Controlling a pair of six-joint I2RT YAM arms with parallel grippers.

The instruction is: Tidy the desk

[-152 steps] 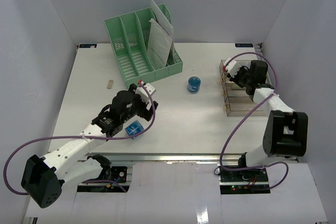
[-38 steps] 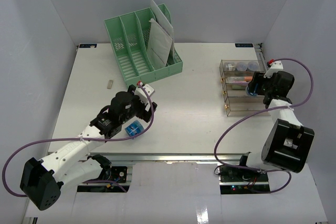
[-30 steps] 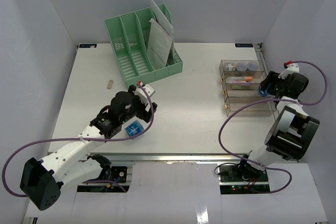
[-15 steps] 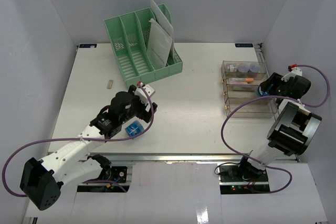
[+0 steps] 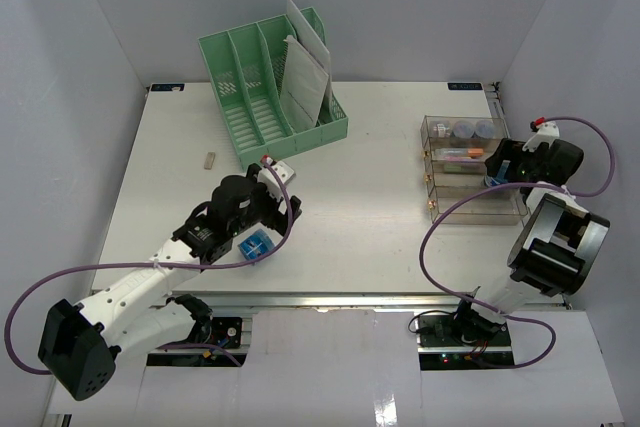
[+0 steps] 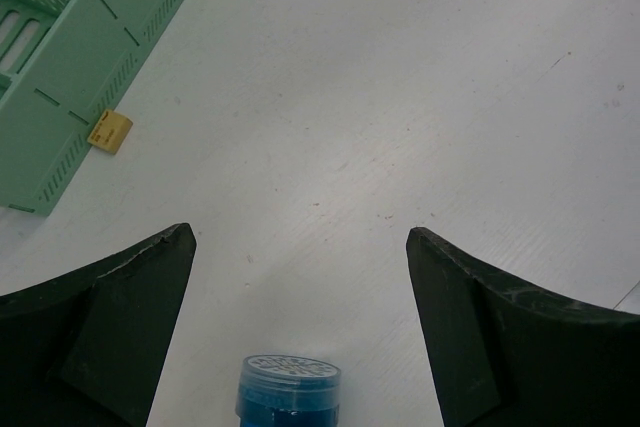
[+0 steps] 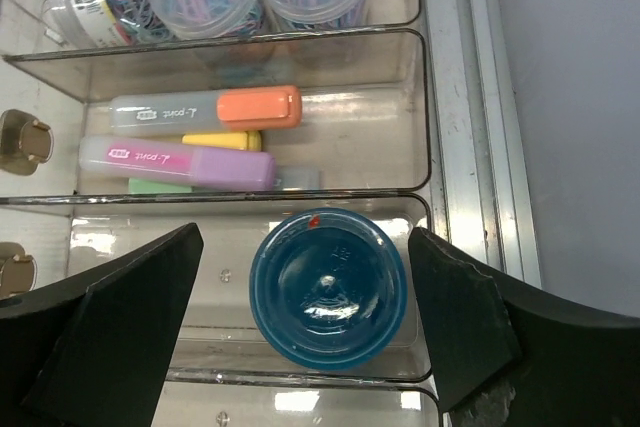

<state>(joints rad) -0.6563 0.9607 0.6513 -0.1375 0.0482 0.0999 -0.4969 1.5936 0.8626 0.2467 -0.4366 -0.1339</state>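
Reaches high from the near left over the desk [image 5: 380,217] with the left gripper [image 6: 300,237] spread wide, gripping nothing, well clear of a blue jar [image 6: 289,385] on the white top. Folds back at the right edge above the clear tray [image 7: 428,127], right gripper [image 7: 305,235] also wide, flanking a second blue jar [image 7: 328,287] down in one compartment, unclamped. Farther back, green file rack [image 5: 250,77] before grey walls [image 5: 400,7]
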